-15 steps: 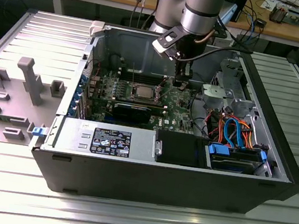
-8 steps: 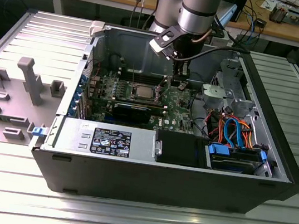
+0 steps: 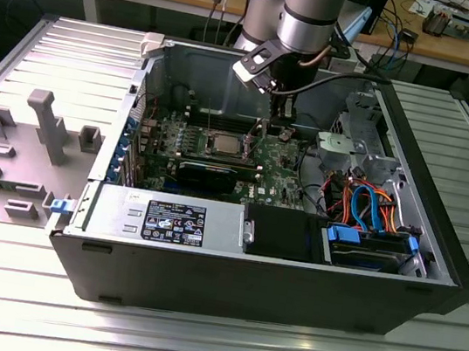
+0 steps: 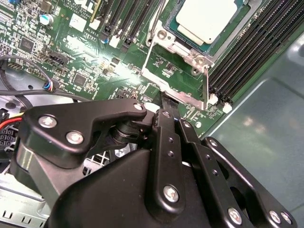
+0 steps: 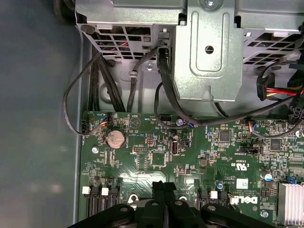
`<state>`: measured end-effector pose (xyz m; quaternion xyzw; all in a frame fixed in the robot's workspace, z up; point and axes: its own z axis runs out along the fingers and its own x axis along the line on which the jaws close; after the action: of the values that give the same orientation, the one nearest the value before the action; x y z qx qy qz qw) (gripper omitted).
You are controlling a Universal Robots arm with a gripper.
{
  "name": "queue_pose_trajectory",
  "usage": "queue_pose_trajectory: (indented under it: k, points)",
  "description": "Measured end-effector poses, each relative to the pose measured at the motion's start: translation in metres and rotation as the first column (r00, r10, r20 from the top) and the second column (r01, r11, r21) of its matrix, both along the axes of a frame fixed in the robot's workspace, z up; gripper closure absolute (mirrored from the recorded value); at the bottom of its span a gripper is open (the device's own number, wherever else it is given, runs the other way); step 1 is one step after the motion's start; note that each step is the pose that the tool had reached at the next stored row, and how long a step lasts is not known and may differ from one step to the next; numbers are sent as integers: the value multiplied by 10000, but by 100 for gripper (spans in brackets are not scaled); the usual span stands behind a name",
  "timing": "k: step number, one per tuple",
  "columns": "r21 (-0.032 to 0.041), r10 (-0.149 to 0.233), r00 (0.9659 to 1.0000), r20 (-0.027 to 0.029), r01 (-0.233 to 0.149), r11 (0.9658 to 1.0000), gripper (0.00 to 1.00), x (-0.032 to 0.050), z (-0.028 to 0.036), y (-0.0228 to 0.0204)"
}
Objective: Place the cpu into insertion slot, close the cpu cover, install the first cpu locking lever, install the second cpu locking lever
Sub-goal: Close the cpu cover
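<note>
– Ribbed metal tabletop (image 3: 191,346), computer case (image 3: 288,289) lying open on it, arm reaching down inside. Which step is in hand?

– Closing the cover, by the look of it. The cpu (image 4: 206,19) sits flat in the insertion slot (image 4: 190,52). The cpu cover (image 4: 183,95) stands swung off it, with green board showing through its opening.

– And the end effector (image 4: 172,111)?

– Its fingers are pressed together with nothing between them. The tips are right at the cover's free edge – touching or just short, hard to say.

– So what does the step call for?

– Probably a push that tips the frame over its hinge onto the chip without dragging across it.

– Room to move?

– Tight sideways. Memory slots (image 4: 251,42) flank the socket and the case wall (image 4: 270,123) is near. The drive cage (image 5: 204,52) and its cables (image 5: 164,80) sit to the right of the end effector. Upward is open.
</note>
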<state>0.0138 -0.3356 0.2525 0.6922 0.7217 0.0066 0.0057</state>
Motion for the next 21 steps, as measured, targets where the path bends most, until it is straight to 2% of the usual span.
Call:
queue_pose_trajectory:
  k: [15,21]
  points:
    - [0,1,10000,0,-1,10000,89,-82,0,0]
    - [0,0,10000,1,0,10000,89,-144,0,0]
